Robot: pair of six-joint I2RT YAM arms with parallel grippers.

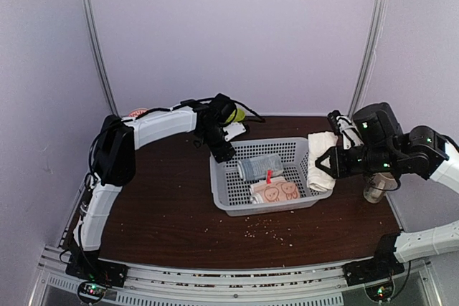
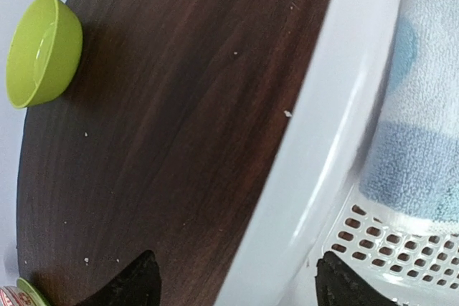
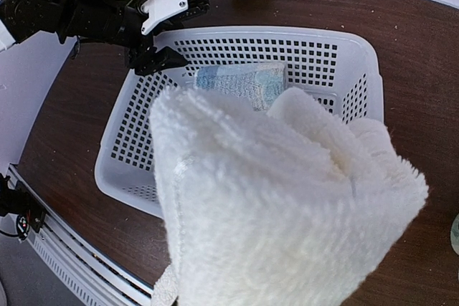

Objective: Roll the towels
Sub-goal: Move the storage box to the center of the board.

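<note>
Presently the plain cream-white fluffy towel [image 3: 287, 206] is bundled into a loose roll and held up off the table at the 3 o'clock rim of the white perforated plastic basket [image 1: 265, 208]. The right gripper [image 1: 328, 165] is closed on it. Its fingers are hidden behind the cloth in the wrist view, so the depth of the grip cannot be confirmed.

The cream towel with orange-pink cartoon faces [image 1: 275, 191] lies rolled on the basket floor toward 6 o'clock. A grey-blue rolled towel [image 1: 259, 167] lies beside it toward 12 o'clock.

The left gripper [image 1: 223, 151] is at the basket's 10 o'clock corner, jaws wide and straddling the rim, with a gap showing on the table side.

Judgement: rolling appears complete, and stowing the second towel is the step in hand. The next move calls for carrying the roll toward 9 o'clock over the rim, lowering it onto bare floor, and releasing it without letting it unroll.
</note>
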